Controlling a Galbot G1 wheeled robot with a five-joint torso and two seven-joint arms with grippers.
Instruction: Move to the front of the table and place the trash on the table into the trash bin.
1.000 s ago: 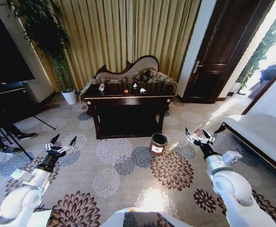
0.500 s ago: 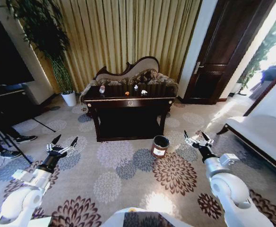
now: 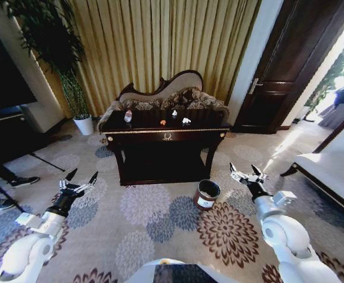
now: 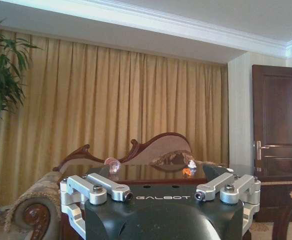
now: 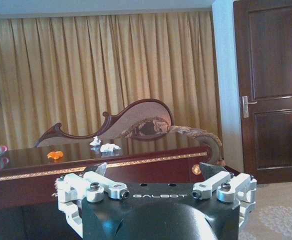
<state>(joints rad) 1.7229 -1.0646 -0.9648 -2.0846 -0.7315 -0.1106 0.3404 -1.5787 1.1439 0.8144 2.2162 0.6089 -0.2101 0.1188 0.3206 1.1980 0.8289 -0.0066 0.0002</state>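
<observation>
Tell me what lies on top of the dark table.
On the table lie a clear bottle, an orange scrap and white scraps. Anything smaller I cannot make out.

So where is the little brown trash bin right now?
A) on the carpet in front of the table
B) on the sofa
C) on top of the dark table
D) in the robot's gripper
A: the trash bin stands on the flowered carpet just in front of the table, near its right leg, and both the left gripper and right gripper are open and empty.
</observation>
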